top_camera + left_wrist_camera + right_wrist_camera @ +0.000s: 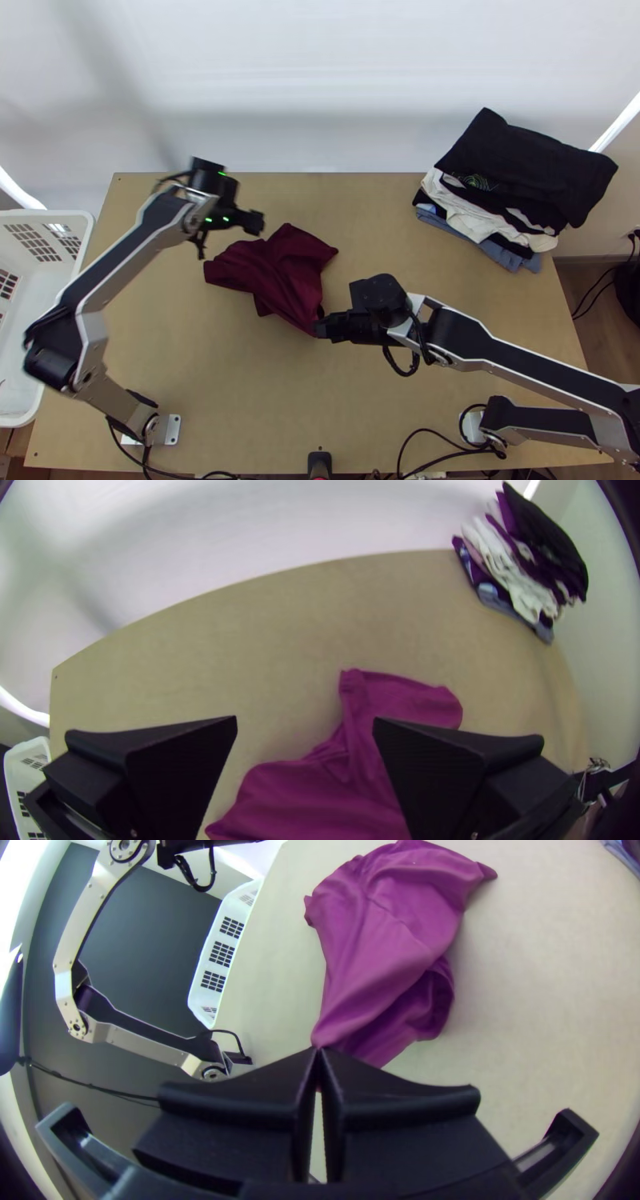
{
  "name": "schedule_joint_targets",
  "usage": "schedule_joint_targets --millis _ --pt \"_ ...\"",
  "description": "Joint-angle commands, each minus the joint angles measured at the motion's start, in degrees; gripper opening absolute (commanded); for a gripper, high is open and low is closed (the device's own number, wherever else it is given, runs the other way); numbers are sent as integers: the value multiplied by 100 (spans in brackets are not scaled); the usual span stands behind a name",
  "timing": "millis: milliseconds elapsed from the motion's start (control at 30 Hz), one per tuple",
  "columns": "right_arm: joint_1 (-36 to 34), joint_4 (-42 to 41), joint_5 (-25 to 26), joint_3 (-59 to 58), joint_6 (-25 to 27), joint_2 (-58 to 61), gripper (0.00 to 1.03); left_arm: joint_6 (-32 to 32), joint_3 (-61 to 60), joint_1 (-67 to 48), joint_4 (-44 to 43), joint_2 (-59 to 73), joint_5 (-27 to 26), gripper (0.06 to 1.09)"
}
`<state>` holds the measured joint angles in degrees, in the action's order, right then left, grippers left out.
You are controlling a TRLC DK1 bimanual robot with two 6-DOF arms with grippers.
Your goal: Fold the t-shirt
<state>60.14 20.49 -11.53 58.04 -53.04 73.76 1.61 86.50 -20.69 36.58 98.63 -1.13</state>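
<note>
Top view shows the t-shirt [276, 268] all bunched up on the bench [400, 240]. It is dark red, with lots of soft bumps and creases, and it lies in the middle, a bit to my left. My right fingers [322, 326] are at its near tip. They are squeezed together, and in the right wrist view I see they have a little pinch of the t-shirt right at their ends. The cloth spreads out wide from that pinch. My left fingers [254, 222] are up over the bench, near the far left part of the t-shirt. They are wide apart, with a big gap, and they have hold of nothing. At the far right corner of the bench sits a pile of clothes [528, 168], black on top, with white and blue ones under it. A white basket [50, 214] is beside the bench's left side.
</note>
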Motion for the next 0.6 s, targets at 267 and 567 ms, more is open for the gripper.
schedule_joint_targets --millis 267,567 --pt "121 87 -25 -276 48 -10 3 -767 60 -392 420 719 -63 104" --pt "-37 87 -25 -162 57 -89 3 -1101 -265 -383 -89 816 -54 21"
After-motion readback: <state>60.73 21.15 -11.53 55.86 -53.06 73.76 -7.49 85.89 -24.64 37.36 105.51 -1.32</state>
